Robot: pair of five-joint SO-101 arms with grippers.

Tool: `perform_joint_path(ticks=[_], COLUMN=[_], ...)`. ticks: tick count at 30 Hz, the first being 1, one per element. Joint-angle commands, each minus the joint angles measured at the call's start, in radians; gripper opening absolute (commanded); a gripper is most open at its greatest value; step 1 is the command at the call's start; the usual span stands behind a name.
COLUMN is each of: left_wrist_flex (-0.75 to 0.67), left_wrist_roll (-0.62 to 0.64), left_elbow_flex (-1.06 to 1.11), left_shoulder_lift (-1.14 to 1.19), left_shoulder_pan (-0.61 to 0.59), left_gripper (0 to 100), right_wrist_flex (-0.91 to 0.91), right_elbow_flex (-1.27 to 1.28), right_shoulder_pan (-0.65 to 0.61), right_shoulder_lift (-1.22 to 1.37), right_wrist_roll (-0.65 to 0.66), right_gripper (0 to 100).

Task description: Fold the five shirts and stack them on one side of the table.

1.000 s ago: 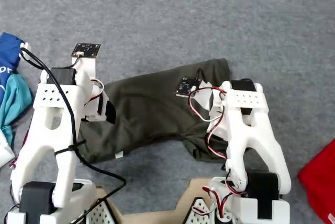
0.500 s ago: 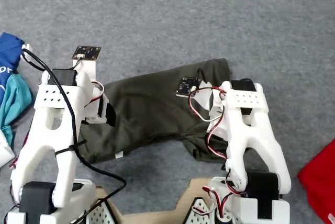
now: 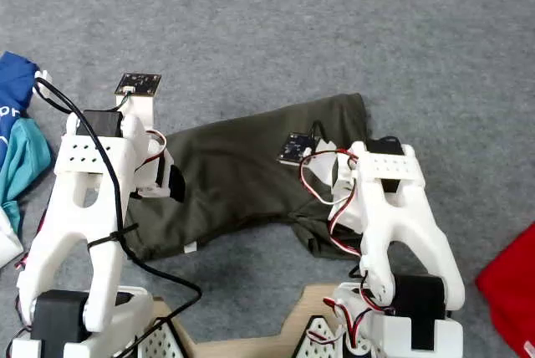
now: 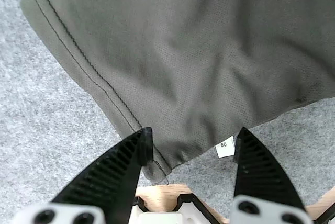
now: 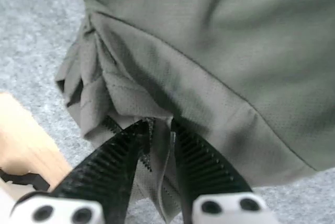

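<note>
I'm looking at the olive shirt (image 3: 242, 178) lying crumpled in the middle of the grey table cover (image 3: 351, 32) in the high view, with an arm sitting over each end of it. My left gripper (image 4: 194, 136) is hanging partly open, its jaws straddling the hemmed corner by the little white tag (image 4: 225, 148) and gripping nothing. My right gripper (image 5: 159, 125) is pinching a bunched wad of that shirt. The fabric is partly hiding the tips, so I'm only fairly sure. A blue shirt (image 3: 18, 145) is sitting at the left edge and a red shirt (image 3: 512, 291) at the lower right.
</note>
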Motion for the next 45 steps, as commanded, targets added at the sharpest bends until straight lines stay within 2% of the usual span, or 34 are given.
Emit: perform_joint_path(ticks=[1, 3, 10, 20, 24, 27, 29, 31, 33, 35, 41, 45], left_wrist_flex=[0.005, 0.005, 0.005, 0.005, 0.000, -0.003, -0.006, -0.041, -0.087, -0.143, -0.275, -0.376], left_wrist_roll=[0.003, 0.003, 0.003, 0.003, 0.003, 0.008, 0.058, 0.109, 0.137, 0.160, 0.236, 0.281], left_elbow_flex=[-0.009, -0.009, -0.009, -0.009, -0.011, -0.032, -0.075, -0.110, -0.137, -0.143, -0.121, -0.083], left_shoulder_lift=[-0.021, -0.021, -0.022, -0.028, -0.028, -0.024, -0.021, -0.021, -0.019, -0.019, 0.004, 0.150], left_shoulder_pan=[0.003, 0.002, 0.002, 0.002, 0.002, 0.002, 0.002, 0.002, 0.002, 0.002, 0.002, 0.002], left_gripper=[26, 26, 26, 26, 26, 26, 23, 17, 9, 1, 2, 2], right_wrist_flex=[0.051, 0.084, 0.149, 0.164, 0.192, 0.273, 0.313, 0.330, 0.313, 0.284, 0.084, 0.006], right_elbow_flex=[-0.018, -0.031, -0.013, 0.217, 0.228, 0.120, 0.005, -0.127, -0.251, -0.364, -0.618, -0.811], right_shoulder_pan=[-0.010, -0.012, -0.008, -0.064, -0.036, -0.001, 0.015, 0.016, 0.007, -0.018, -0.113, -0.179], right_shoulder_lift=[-0.012, -0.012, -0.025, -0.295, -0.386, -0.437, -0.452, -0.443, -0.400, -0.323, 0.050, 0.372], right_wrist_roll=[0.006, 0.006, 0.006, 0.008, 0.006, 0.006, 0.006, 0.006, -0.014, -0.048, -0.224, -0.342], right_gripper=[6.1, 3.0, 3.4, 4.0, 17.8, 25.5, 21.7, 12.4, 0.9, 2.3, 0.5, 0.5])
